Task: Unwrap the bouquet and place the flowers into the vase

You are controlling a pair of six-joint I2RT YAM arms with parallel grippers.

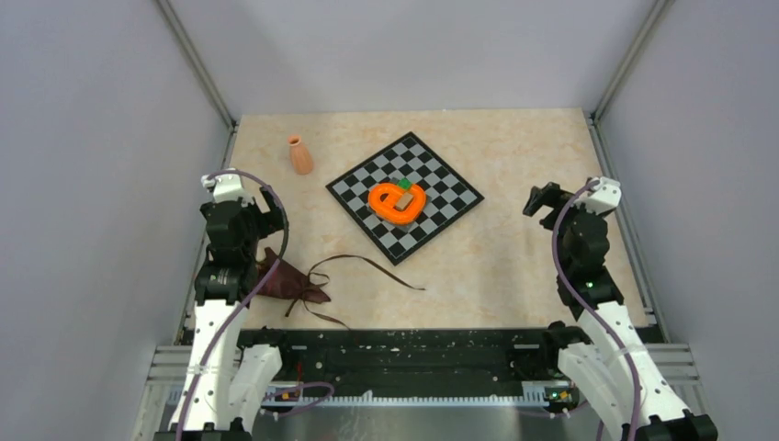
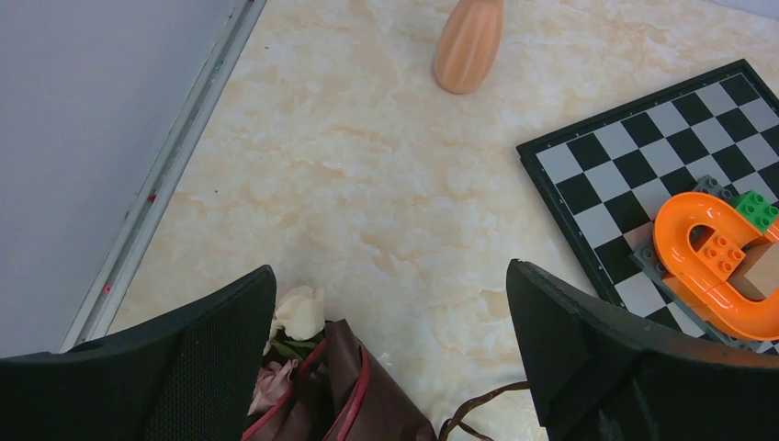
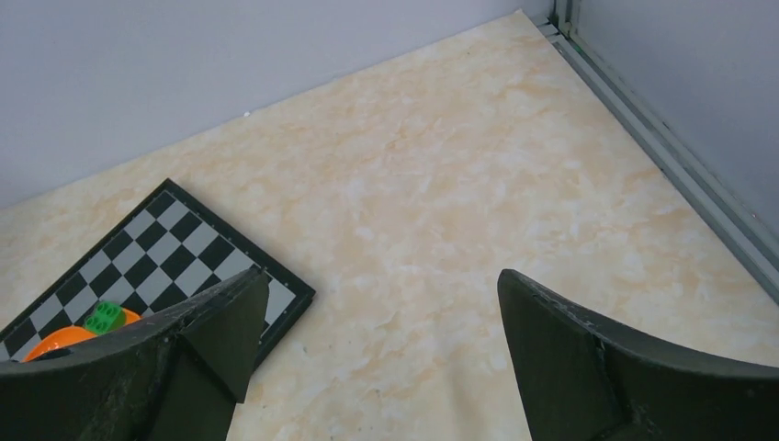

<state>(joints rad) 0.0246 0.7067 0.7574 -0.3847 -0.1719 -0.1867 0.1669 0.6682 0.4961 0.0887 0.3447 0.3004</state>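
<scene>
The bouquet [image 1: 292, 283] lies on its side on the tabletop [image 1: 514, 266] at the near left, wrapped in dark cloth, its thin ribbon [image 1: 367, 265] trailing out to the right. In my left wrist view its mouth sits low between my left fingers [image 1: 257, 225], and the flowers [image 2: 299, 314] show there as a cream head and a pink one, close by one finger. Those fingers are spread wide and hold nothing. The vase [image 1: 300, 155] stands upright farther back on the left, well apart from the bouquet. Right of it lies a chessboard [image 1: 450, 188] with an orange curved toy track piece [image 1: 397, 204] on it. My right fingers [image 1: 544, 200], far to the right past the board, are also spread wide and empty, above the tabletop.
</scene>
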